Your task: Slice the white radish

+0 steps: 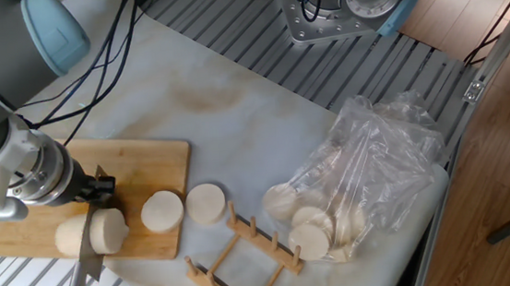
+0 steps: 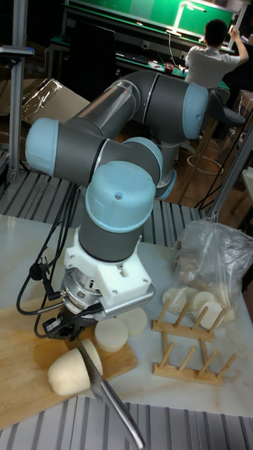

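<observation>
The white radish point(image 1: 107, 230) lies on the wooden cutting board point(image 1: 141, 167), a cream cylinder with its flat end to the right. A long steel knife point(image 1: 82, 265) stands across it, blade pressed into the radish partway in from its rounded left end. My gripper point(image 1: 95, 185) is shut on the knife's blade near its tip, just above the radish. In the tall view the radish point(image 2: 67, 373) sits under the blade point(image 2: 105, 387), below the gripper point(image 2: 70, 327). Two cut discs point(image 1: 162, 211) point(image 1: 207, 204) lie to the right, one on the board's edge, one on the table.
A clear plastic bag point(image 1: 377, 165) with pale round slices inside sits at the right. A wooden slotted rack point(image 1: 242, 255) lies near the front edge, just right of the board. Black cables point(image 1: 108, 45) trail over the back left, and a metal arm base point(image 1: 336, 11) stands behind.
</observation>
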### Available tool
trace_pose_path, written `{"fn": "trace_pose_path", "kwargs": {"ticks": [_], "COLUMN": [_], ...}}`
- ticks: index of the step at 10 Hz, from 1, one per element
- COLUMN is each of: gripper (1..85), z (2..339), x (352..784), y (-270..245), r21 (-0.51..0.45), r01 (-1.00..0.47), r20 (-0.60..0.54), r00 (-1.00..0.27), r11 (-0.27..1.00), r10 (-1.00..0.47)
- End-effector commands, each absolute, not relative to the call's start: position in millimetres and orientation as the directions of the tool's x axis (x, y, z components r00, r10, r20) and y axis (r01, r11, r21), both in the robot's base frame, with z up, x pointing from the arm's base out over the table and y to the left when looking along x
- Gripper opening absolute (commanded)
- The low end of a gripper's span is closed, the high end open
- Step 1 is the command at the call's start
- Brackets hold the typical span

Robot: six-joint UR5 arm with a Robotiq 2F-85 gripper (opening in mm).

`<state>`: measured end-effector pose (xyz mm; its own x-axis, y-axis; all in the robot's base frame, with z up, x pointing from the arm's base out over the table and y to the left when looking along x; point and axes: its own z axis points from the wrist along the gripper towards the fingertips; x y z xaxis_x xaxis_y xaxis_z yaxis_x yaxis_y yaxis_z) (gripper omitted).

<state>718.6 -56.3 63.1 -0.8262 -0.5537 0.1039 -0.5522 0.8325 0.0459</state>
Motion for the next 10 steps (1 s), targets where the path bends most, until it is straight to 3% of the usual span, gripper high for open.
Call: {"fn": "trace_pose_path", "kwargs": {"ticks": [1,4,10], "gripper": [1.3,1.3,1.3], "z": [65,103,106], "x": [723,709,686], "y": [-50,-52,-64], "r21": [0.032,0.057,0.069], "r01": [-0.542,-0.548,-0.553], "r20": [0.107,0.137,0.149], "r00": [-0.833,-0.824,-0.817], "r11": [0.840,0.834,0.830], "r10": [-0.542,-0.550,-0.557]}}
